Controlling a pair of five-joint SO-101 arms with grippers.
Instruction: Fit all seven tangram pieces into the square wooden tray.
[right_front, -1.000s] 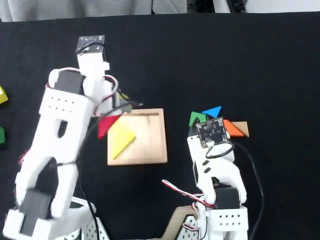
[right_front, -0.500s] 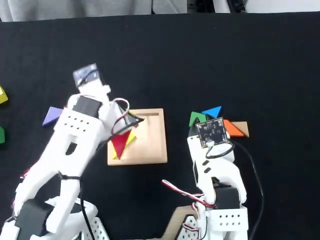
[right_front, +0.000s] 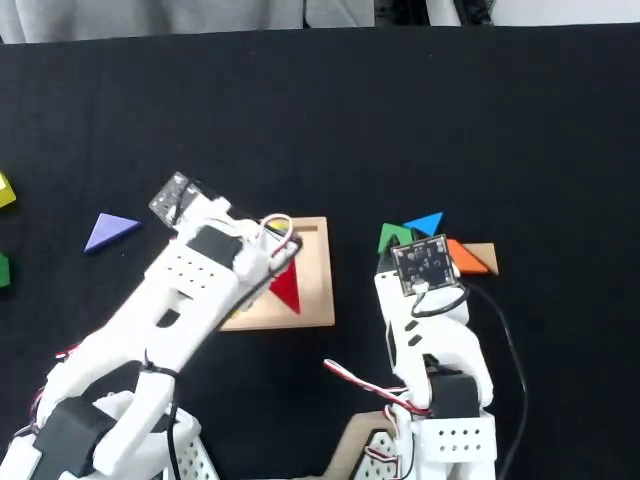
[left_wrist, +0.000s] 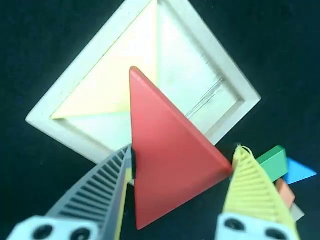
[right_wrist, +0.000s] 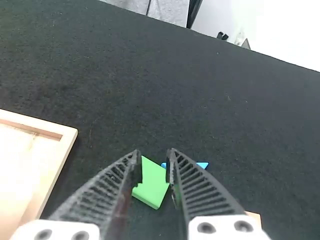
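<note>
Red triangle (left_wrist: 170, 165) is hanging over the square wooden tray (right_front: 318, 305), toward the tray's 5 o'clock part in the high view, and the left gripper (left_wrist: 184, 150) is clamping it, one jaw pressing on each side. I can't tell if the piece is touching the tray floor or just floating above it. A yellow triangle (left_wrist: 120, 90) is already lying flat inside the tray with one edge running along the rim, and the red one is covering a bit of it from the wrist camera. Off at the tray's 3 o'clock, a little cluster is sitting on the black table (right_front: 450, 120): a green piece (right_front: 392, 238), a blue triangle (right_front: 427, 222) and an orange triangle (right_front: 470, 257). The right gripper (right_wrist: 152, 154) is hovering right over that green piece, jaws parted just a crack and gripping nothing, green peeking through the gap. Way out at the tray's 9 o'clock, a purple triangle (right_front: 108, 231) is lying by itself.
</note>
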